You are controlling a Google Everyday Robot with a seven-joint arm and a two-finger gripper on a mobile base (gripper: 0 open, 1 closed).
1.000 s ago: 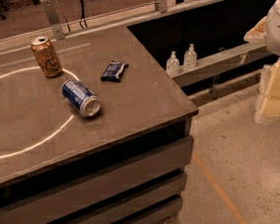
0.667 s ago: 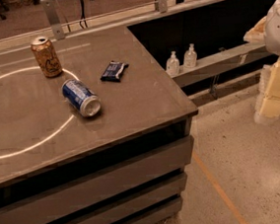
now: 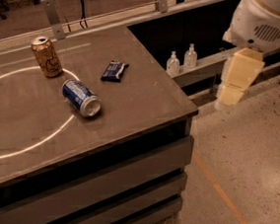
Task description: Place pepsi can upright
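Note:
The pepsi can (image 3: pixel 81 97) is blue with a silver rim. It lies on its side on the grey table (image 3: pixel 144 108), silver end pointing toward the front right, across a white circle line. My gripper (image 3: pixel 231 94), cream-coloured under the white arm housing (image 3: pixel 262 18), hangs in the air to the right of the table, well away from the can and beyond the table's right edge. It holds nothing that I can see.
A tan can (image 3: pixel 46 56) stands upright behind the pepsi can. A small dark blue snack wrapper (image 3: pixel 114 71) lies to its right. Two clear bottles (image 3: pixel 182 60) stand on a low ledge to the right of the table. The table's front right corner (image 3: pixel 195 112) is near the gripper.
The gripper has moved a little left, toward the table's right edge. The cans and the wrapper have not moved.

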